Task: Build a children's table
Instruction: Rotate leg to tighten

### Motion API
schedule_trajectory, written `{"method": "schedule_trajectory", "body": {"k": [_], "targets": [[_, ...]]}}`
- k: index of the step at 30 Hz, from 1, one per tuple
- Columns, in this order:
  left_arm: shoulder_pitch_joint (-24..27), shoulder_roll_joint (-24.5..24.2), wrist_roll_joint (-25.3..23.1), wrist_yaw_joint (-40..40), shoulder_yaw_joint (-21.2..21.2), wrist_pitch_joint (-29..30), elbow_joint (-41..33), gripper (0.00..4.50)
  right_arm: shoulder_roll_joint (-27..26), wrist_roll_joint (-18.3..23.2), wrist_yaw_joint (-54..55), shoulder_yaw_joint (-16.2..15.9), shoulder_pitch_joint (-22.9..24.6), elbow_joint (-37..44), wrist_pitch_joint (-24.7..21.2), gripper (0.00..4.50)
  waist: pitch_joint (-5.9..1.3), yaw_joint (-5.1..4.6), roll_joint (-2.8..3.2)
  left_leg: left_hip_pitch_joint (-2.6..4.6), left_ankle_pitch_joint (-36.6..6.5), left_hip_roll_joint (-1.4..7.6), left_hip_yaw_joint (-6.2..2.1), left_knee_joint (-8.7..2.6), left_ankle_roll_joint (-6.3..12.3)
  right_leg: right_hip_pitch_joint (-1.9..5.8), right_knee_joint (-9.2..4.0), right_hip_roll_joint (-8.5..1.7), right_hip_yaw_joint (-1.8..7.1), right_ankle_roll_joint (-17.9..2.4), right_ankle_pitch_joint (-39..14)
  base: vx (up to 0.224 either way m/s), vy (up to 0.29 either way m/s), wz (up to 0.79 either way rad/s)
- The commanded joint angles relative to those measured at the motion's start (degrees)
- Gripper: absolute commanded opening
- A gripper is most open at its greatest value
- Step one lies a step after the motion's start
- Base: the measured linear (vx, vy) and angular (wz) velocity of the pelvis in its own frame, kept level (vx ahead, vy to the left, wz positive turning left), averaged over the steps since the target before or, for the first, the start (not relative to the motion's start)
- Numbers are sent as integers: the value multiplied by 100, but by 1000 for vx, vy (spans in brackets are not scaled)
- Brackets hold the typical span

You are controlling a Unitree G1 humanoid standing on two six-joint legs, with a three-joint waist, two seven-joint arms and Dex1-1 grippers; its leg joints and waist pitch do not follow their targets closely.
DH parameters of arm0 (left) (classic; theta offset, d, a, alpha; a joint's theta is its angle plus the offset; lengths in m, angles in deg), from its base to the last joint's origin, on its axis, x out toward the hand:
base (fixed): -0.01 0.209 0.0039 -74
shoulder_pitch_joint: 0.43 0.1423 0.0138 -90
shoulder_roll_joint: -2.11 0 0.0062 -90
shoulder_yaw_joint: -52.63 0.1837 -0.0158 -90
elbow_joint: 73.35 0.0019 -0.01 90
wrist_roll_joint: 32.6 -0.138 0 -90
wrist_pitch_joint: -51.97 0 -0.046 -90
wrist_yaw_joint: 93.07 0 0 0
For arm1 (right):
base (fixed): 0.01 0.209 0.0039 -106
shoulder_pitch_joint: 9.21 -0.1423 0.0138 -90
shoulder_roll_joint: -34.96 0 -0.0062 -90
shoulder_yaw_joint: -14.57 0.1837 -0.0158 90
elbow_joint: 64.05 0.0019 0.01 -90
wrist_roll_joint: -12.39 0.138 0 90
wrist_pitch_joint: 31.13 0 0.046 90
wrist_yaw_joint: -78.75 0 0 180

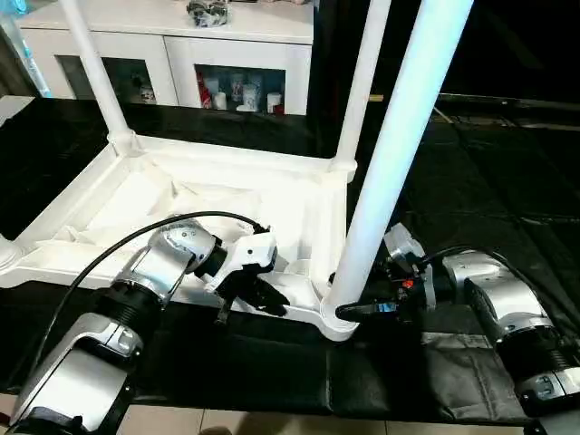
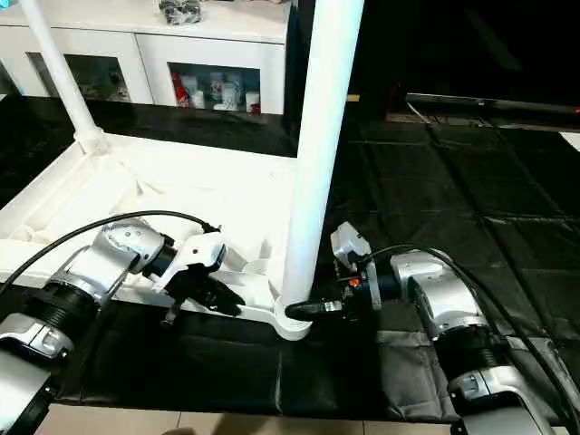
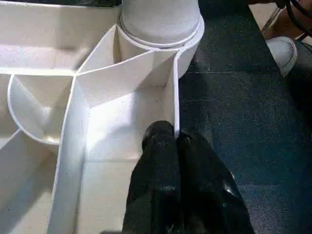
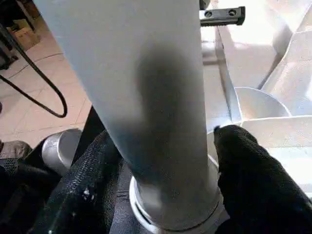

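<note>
1. Table top (image 1: pixel 227 204) lies upside down on a black mat (image 1: pixel 507 227), ribbed underside facing up, near edge toward the robot.
2. Three legs seen standing upright in corner sockets: near-right leg (image 1: pixel 399 154), far-right leg (image 1: pixel 362 82), far-left leg (image 1: pixel 91 63). A fourth socket sits at the near-left corner at the picture's edge; can't tell what is in it.
3. Left gripper (image 1: pixel 258 294) sits at the near rim of the table top, left of the near-right corner socket (image 1: pixel 331 317). Fingers pressed together, pinching the thin upright rim wall between them: in the left wrist view one finger (image 3: pixel 158 161) is inside the rim, the other outside over the mat.
4. Right gripper (image 4: pixel 165 161) is at the base of the near-right leg, coming in from the right side, low, just above the socket collar. Jaws stand fairly wide, one finger on each side of the tube; the finger (image 4: pixel 253 175) on the table side looks to touch the leg, the other one lies close against it. Firm clamp or not: can't tell.
5. In the head views a right finger (image 1: pixel 362 311) reaches across the front of the leg base.
6. White cabinet (image 1: pixel 172 45) with glass doors stands behind the mat, small items inside and a dark object on top.
7. Black cable (image 1: pixel 118 245) loops over the left forearm.
</note>
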Motion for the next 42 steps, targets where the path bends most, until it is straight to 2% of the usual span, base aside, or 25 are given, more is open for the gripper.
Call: {"method": "schedule_trajectory", "body": {"k": [1,2,7,11,13,14,15,16,17,18,19,20,21,22,24,26,31,32,33,34,36,37,39,41,42], "targets": [[3,55,47,-263,168,-106,-255,0,13,87,-42,-12,-135,-58,32,267,-383,-40,-51,14,-1238,41,70,-398,244,298,-372,-252,232,-1246,-1780,0,0,0],[5,55,43,-257,165,-106,-247,0,9,89,-71,-13,-142,-80,30,260,-384,-40,-72,18,-1252,44,71,-400,252,298,-378,-252,230,-1229,-1825,0,0,0],[-4,73,-2,-93,121,-31,-192,0,-40,122,-67,30,-132,-80,4,224,-381,-36,-67,19,-1229,47,66,-402,243,291,-378,-255,234,-1187,-1891,0,0,0],[-78,226,-61,442,-24,246,-26,0,-176,301,170,187,-4,133,-243,211,-362,-36,-73,32,-1326,41,69,-406,218,278,-416,-257,229,-1108,-2160,0,0,0],[-210,528,-32,1246,-299,696,192,0,-420,162,1007,283,189,318,-326,210,-351,-29,-76,60,-1362,33,70,-402,161,246,-437,-250,233,-1041,-2272,0,0,0],[-249,634,-14,1513,-390,845,244,0,-539,55,1418,313,232,324,-334,209,-347,-71,-93,14,-1351,7,52,-421,100,284,-450,-251,227,-941,-2446,0,0,0],[-300,774,7,1833,-491,1039,313,0,-725,-59,1935,373,258,299,-320,209,-348,-76,-61,19,-1356,4,42,-423,51,276,-448,-261,224,-898,-2523,0,0,0],[-305,786,9,1860,-499,1055,318,0,-742,-68,1980,379,260,295,-318,209,-336,-97,-68,31,-1425,-8,45,-425,40,253,-484,-254,217,-841,-2664,0,0,0],[-367,997,18,2316,-616,1300,407,0,-1054,-230,2759,463,273,252,-325,208,-342,-143,-80,26,-1479,-24,29,-425,25,270,-503,-262,203,-748,-2862,0,0,0],[-390,1080,16,2489,-653,1384,440,0,-1184,-294,3069,492,271,238,-343,206,-333,-201,-72,2,-1500,-29,10,-437,-21,272,-515,-258,189,-667,-2999,0,0,0],[-390,1080,16,2489,-653,1384,440,0,-1184,-294,3069,492,271,238,-343,203,-343,-221,-83,-16,-1476,-38,2,-435,-16,289,-521,-261,181,-623,-3030,0,0,0],[-401,1221,-17,2777,-685,1477,475,0,-1431,-388,3613,544,221,195,-494,201,-337,-282,-71,-15,-1524,-55,6,-430,24,270,-563,-253,179,-569,-3115,0,0,0],[-401,1221,-17,2777,-685,1477,475,0,-1431,-388,3613,544,221,195,-494,199,-341,-301,-76,-2,-1554,-60,4,-422,52,257,-574,-253,176,-582,-3124,0,0,0],[-415,1344,-39,3021,-716,1530,521,0,-1625,-480,4049,582,138,93,-533,199,-343,-316,-64,-1,-1565,-55,-1,-423,70,259,-573,-255,177,-598,-3108,0,0,0],[-525,1748,-55,3899,-902,1612,752,0,-2152,-730,5381,754,-201,-317,-625,198,-334,-397,-44,4,-1648,-78,2,-413,30,231,-585,-229,157,-616,-3185,0,0,0],[-573,1884,-14,4163,-996,1623,830,0,-2252,-811,5722,775,-321,-492,-617,198,-333,-433,-46,41,-1741,-95,3,-393,30,200,-630,-232,138,-559,-3369,0,0,0],[-706,2209,-77,4741,-1165,1671,974,0,-2567,-977,6405,889,-534,-716,-549,198,-355,-458,-26,4,-1663,-57,0,-437,122,238,-571,-211,171,-728,-2665,0,0,0],[-714,2230,-81,4778,-1176,1691,966,0,-2612,-968,6420,899,-543,-690,-537,250,-361,-447,-23,13,-1644,-51,6,-439,140,245,-559,-214,182,-795,-2490,0,0,0],[-712,2223,-87,4779,-1173,1693,954,0,-2630,-951,6408,904,-538,-661,-524,263,-364,-440,-22,6,-1601,-49,12,-440,168,255,-540,-213,193,-863,-2307,0,0,0],[-694,2172,-107,4724,-1163,1689,938,0,-2669,-916,6370,943,-510,-588,-549,263,-368,-436,-2,-1,-1557,-46,11,-445,180,269,-515,-211,201,-925,-2134,0,0,0],[-634,2010,-146,4480,-1083,1544,890,0,-2578,-922,6206,932,-433,-512,-437,271,-370,-433,-2,-9,-1493,-41,16,-449,194,286,-492,-214,209,-1004,-1926,0,0,0],[-623,1980,-154,4431,-1063,1508,883,0,-2557,-921,6172,925,-421,-503,-409,271,-372,-431,-9,-6,-1479,-42,20,-446,200,286,-493,-214,211,-1018,-1894,0,0,0],[-571,1849,-193,4198,-969,1325,853,0,-2456,-868,5984,904,-364,-454,-308,298,-383,-431,-9,-26,-1401,-41,20,-446,219,315,-469,-224,217,-1059,-1771,0,0,0],[-498,1693,-243,3891,-876,1181,792,0,-2273,-835,5719,865,-266,-365,-256,310,-383,-424,-40,-29,-1300,-45,35,-439,271,331,-470,-230,224,-1076,-1709,0,0,0],[-479,1648,-252,3807,-853,1158,774,0,-2219,-827,5651,863,-240,-343,-227,318,-393,-408,-32,-28,-1179,-37,39,-431,314,342,-455,-239,232,-1092,-1600,0,0,0]]}}
